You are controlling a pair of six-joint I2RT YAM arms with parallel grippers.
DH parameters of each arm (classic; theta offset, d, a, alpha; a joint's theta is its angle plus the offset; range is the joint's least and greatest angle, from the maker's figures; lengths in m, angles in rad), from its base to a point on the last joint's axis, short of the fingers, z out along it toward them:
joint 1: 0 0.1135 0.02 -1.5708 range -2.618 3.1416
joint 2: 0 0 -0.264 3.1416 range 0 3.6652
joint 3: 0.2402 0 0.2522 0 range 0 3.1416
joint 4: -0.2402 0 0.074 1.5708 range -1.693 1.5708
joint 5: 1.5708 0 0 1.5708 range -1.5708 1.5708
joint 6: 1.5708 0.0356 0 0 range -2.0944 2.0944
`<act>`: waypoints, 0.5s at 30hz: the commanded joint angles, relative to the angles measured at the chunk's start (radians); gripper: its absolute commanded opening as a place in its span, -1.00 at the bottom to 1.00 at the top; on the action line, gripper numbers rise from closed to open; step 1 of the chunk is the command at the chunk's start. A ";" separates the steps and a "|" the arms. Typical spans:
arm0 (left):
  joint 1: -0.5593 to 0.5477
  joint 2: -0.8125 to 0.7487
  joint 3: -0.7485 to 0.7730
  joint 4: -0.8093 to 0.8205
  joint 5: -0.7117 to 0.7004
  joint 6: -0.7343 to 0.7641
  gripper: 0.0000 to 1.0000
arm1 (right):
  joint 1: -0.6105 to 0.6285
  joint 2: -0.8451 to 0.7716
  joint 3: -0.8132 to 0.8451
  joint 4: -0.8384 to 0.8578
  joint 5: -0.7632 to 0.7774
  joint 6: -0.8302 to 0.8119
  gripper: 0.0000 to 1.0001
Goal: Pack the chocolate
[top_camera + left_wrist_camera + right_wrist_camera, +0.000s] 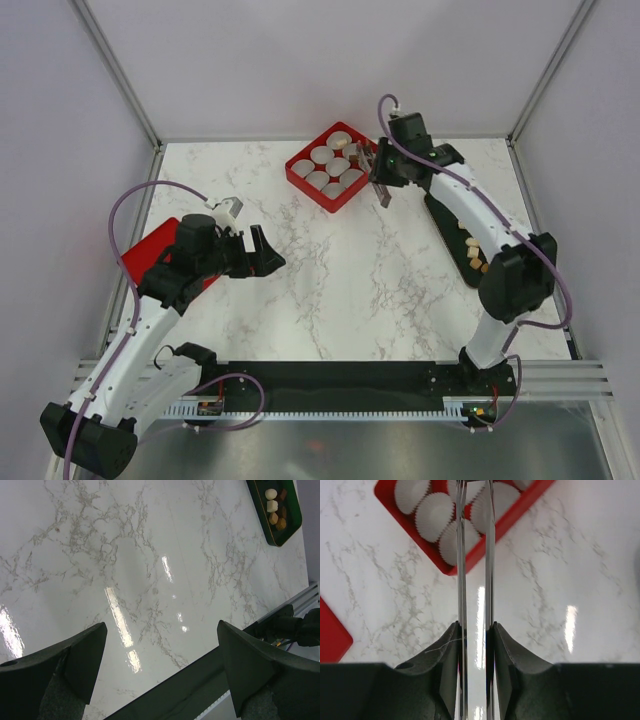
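Near the far edge of the bench (350, 290), the right pincer (475, 630) pinches the metal tweezers (461, 555), prongs over the paper cups (434, 515) in the red box (300, 172); whether the tips carry a piece cannot be told. The chocolate (272, 506) lies on the dark tray (265, 535) by the right edge, so ferrying seems in hand, and the next fetch likely calls for swinging there and squeezing one piece gently. The left pincer (160, 645) hangs spread toward the left edge.

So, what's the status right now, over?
Left pincer open, holding nothing. Right pincer shut on tweezers by red box of paper cups. Chocolates on green tray. Nothing blocking.
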 commanded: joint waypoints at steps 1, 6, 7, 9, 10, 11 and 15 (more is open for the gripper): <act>0.001 -0.007 -0.003 0.032 0.002 0.041 0.99 | 0.073 0.122 0.174 0.124 0.021 -0.016 -0.33; 0.002 -0.009 -0.006 0.032 -0.001 0.043 0.99 | 0.124 0.339 0.340 0.157 0.044 -0.030 -0.29; 0.002 -0.009 -0.005 0.032 -0.002 0.043 0.99 | 0.126 0.361 0.369 0.165 0.044 -0.031 -0.29; 0.002 -0.010 -0.006 0.034 -0.001 0.043 0.99 | 0.129 0.401 0.385 0.193 0.047 -0.028 -0.28; 0.002 -0.012 -0.006 0.035 -0.002 0.043 0.99 | 0.129 0.407 0.385 0.205 0.045 -0.028 -0.28; 0.001 -0.010 -0.006 0.032 -0.004 0.043 0.99 | 0.129 0.413 0.384 0.217 0.048 -0.028 -0.29; 0.002 -0.010 -0.006 0.032 0.001 0.043 0.99 | 0.129 0.446 0.384 0.259 0.054 -0.034 -0.29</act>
